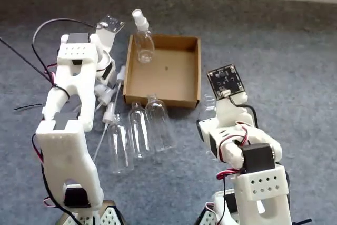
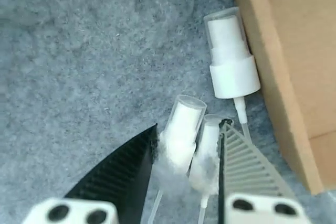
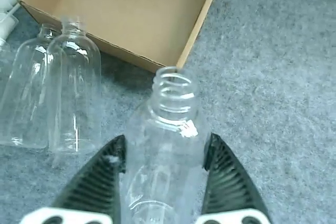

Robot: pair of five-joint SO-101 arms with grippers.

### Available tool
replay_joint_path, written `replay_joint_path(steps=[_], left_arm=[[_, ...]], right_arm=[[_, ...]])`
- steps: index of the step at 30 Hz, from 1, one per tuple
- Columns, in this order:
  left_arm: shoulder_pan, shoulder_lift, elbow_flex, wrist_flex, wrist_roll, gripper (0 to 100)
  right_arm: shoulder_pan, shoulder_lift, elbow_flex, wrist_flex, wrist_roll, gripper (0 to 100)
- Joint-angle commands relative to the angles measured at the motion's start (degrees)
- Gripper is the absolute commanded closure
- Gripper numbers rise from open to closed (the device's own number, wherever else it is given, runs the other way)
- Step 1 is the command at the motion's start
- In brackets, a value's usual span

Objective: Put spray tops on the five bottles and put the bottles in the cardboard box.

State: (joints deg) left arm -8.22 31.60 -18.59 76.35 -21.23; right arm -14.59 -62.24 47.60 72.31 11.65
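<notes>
My left gripper [image 2: 190, 125] is low over the carpet, open, with two white spray tops [image 2: 181, 132] side by side between its fingers. A third spray top [image 2: 231, 59] lies against the wall of the cardboard box [image 2: 273, 61]. My right gripper [image 3: 165, 139] is shut on a clear uncapped bottle [image 3: 170, 108], held near the box's front right corner [image 1: 197, 101]. One bottle with a spray top [image 1: 142, 40] leans over the box's far left corner. Three uncapped bottles [image 1: 138, 130] lie in a row in front of the box [image 1: 163, 72].
Grey carpet covers the table. Loose spray tops with long dip tubes [image 1: 108, 114] lie between the left arm [image 1: 68, 98] and the box. Black cables [image 1: 31, 51] trail at the far left. Open carpet lies right of the box.
</notes>
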Motion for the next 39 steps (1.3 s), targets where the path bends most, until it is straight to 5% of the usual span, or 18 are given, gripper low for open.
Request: replay_joint_path(steps=[1,20,29,39], left_arm=[[-1.2,1.1,-2.5,-0.8,-1.8,82],[-4.6,6.4,-2.4,-4.6,-2.4,82],[-4.7,5.5,-4.1,-4.4,-2.4,100],[-9.3,-5.8,-29.2,15.5,-1.9,100]], right_arm=[[-0.7,-1.0,-0.2,0.6,-0.6,99.5],[-0.7,-1.0,1.8,0.1,-0.5,99.5],[-0.7,-1.1,1.5,0.0,-0.4,99.5],[-0.7,-1.1,1.2,-1.6,-0.4,99.5]])
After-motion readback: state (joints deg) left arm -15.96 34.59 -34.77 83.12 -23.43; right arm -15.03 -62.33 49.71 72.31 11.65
